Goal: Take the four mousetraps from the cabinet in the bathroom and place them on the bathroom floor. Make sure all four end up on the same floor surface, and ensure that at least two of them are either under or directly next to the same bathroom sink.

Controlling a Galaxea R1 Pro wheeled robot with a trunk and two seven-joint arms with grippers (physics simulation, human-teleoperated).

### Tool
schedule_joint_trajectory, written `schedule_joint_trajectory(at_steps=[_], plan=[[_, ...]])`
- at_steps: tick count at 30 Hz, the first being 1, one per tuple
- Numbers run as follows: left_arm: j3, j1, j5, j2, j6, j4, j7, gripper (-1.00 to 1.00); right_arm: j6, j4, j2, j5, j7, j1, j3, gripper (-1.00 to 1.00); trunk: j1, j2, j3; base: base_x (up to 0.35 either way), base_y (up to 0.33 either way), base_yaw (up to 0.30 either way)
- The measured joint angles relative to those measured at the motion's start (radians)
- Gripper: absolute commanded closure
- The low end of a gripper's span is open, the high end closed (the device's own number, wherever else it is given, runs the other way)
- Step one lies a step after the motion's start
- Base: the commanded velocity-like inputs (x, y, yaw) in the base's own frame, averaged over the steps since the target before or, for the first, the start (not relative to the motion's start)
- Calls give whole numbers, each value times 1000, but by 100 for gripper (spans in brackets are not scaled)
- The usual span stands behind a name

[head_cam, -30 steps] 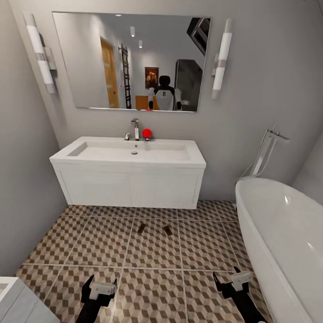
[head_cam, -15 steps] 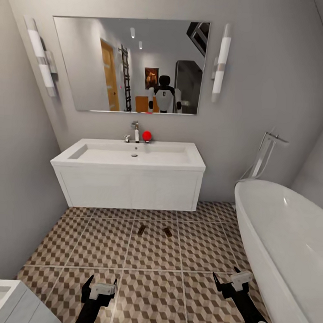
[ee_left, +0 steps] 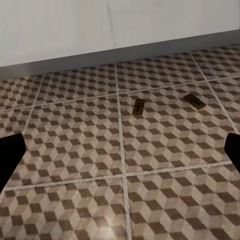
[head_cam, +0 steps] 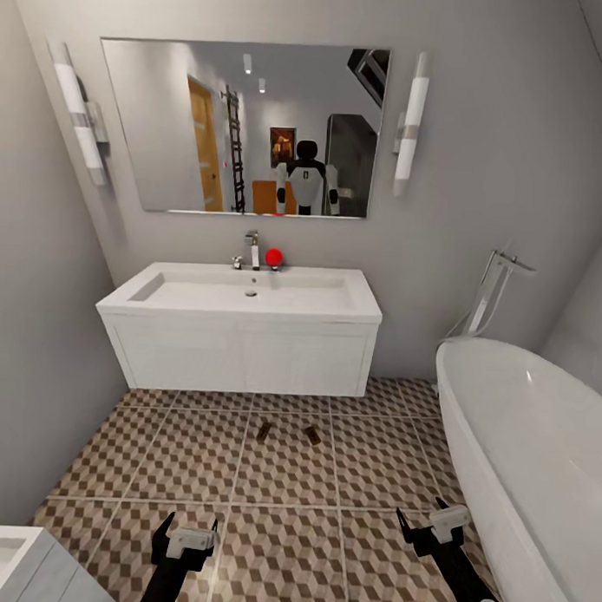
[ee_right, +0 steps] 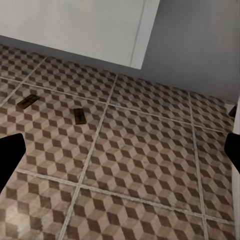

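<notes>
Cube-patterned tiles of the bathroom floor (head_cam: 191, 471) run from the robot's feet to the far wall, with pale grout lines between them; nearest the camera, the left gripper (head_cam: 185, 533) and the right gripper (head_cam: 419, 521) hang low over the tiles, each with its two dark fingers spread apart and nothing between them; in both wrist views the fingertips (ee_left: 10, 160) sit at opposite edges of the picture, wide apart. A white corner of some fixture (head_cam: 14, 564) shows at the lower left, and the white bathtub (head_cam: 530, 456) curves along the right side. Farther on, two mousetraps lie flat on the same tile, near each other but not touching: the left mousetrap (head_cam: 263, 431) and the right mousetrap (head_cam: 312, 434); both rest just in front of the vanity (head_cam: 238, 355), not beneath it. Above the vanity sits the bathroom sink (head_cam: 249, 290), with a chrome tap (head_cam: 252, 245) and a red ball (head_cam: 273, 257) at its back edge. On the wall behind hang a mirror (head_cam: 168, 123), which reflects the robot, and two tube lamps, one (head_cam: 78, 111) on its left and one (head_cam: 412, 121) on its right.
</notes>
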Motion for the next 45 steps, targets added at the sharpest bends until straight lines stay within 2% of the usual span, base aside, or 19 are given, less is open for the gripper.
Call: schedule_joint_trajectory(at_steps=[4, 11, 23, 35, 38, 40, 45], plan=[[1, 0, 0, 2, 0, -1, 0, -100, 0, 0, 0, 0, 0, 0, 0, -100, -15, 28, 13, 0, 0, 0], [2, 0, 1, 32, -2, 1, 1, -100, 0, 0, 0, 0, 0, 2, 0, -100, -42, 77, 34, 0, 0, 0], [1, 3, 2, 68, -4, 29, -1, -100, 0, 0, 0, 1, 0, 6, 0, -100, -88, 161, 72, 0, 0, 0], [0, 74, 2, 111, -5, 31, -13, -100, 0, 0, 3, 1, 0, 7, 1, -100, -134, 245, 110, 0, 0, 0], [-1, 83, 1, 111, -5, 31, -34, -100, 0, 0, 3, 1, 0, 7, 1, -100, -146, 266, 119, 0, 0, 0], [-1, 88, 1, 104, -5, 31, -71, -100, 0, 0, 3, 1, 0, 7, 1, -100, -153, 280, 125, 0, 0, 0], [-1, 92, 1, 94, -3, 31, -100, -100, 2, 0, 4, 1, 0, 13, 1, -100, -173, 315, 141, 0, 0, 0]])
